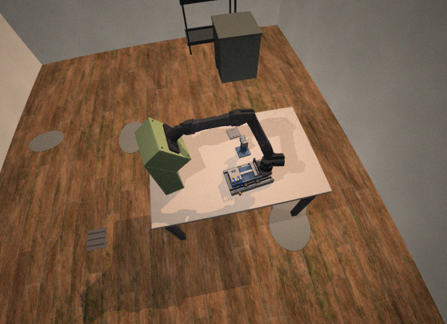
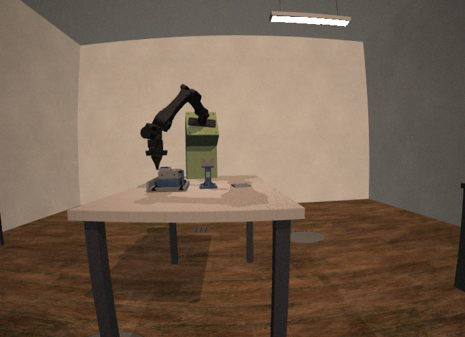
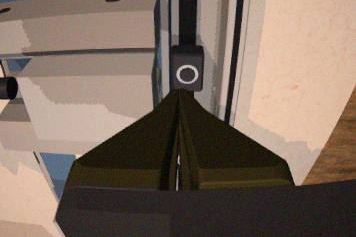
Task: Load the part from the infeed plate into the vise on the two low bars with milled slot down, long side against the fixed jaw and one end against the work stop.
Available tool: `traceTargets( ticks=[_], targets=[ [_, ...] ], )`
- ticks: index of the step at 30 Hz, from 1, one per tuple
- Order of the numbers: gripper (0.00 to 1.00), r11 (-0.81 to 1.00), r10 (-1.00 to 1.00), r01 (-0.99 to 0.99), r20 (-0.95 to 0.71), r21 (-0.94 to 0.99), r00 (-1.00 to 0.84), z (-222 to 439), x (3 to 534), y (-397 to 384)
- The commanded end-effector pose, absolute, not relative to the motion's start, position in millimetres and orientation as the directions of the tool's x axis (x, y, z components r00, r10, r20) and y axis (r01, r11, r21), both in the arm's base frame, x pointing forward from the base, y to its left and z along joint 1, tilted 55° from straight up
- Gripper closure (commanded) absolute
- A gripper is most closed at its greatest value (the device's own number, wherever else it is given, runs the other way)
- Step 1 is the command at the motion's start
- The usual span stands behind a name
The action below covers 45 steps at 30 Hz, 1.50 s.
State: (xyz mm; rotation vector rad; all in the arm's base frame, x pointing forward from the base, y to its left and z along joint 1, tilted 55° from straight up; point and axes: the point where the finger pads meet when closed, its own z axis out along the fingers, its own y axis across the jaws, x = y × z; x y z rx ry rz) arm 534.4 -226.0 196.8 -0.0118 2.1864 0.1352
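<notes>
My gripper (image 1: 265,167) (image 2: 156,166) (image 3: 178,100) is shut with nothing between the fingers. It points straight down, just above the vise's (image 1: 249,183) (image 2: 167,182) end that is far from the blue hoses. In the wrist view the fingertips hang over a small black block with a white ring (image 3: 187,74) on the vise's rail. A light grey block, the part (image 1: 247,171) (image 3: 93,104), lies between the jaws. I cannot tell which way its slot faces. A dark short rod, the work stop (image 3: 7,86), shows at the left edge of the wrist view. The infeed plate (image 1: 233,133) (image 2: 240,184) is bare.
The V-block (image 1: 243,146) (image 2: 208,173) stands on its blue base between the vise and the infeed plate. The arm's green pedestal (image 1: 160,154) (image 2: 201,145) stands at the table's (image 1: 202,201) left side. A grey cabinet (image 1: 236,45) stands on the floor beyond.
</notes>
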Motion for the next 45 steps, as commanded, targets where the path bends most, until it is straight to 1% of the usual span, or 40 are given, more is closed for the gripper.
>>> traceTargets(
  ticks=[1, 45],
  targets=[
    [1.00, 0.996, 0.043, -0.042, -0.827, 0.081, -0.561, 208.5, 528.9, -231.3],
    [1.00, 0.995, 0.042, -0.049, -0.828, 0.083, -0.559, 210.0, 529.5, -219.2]
  ],
)
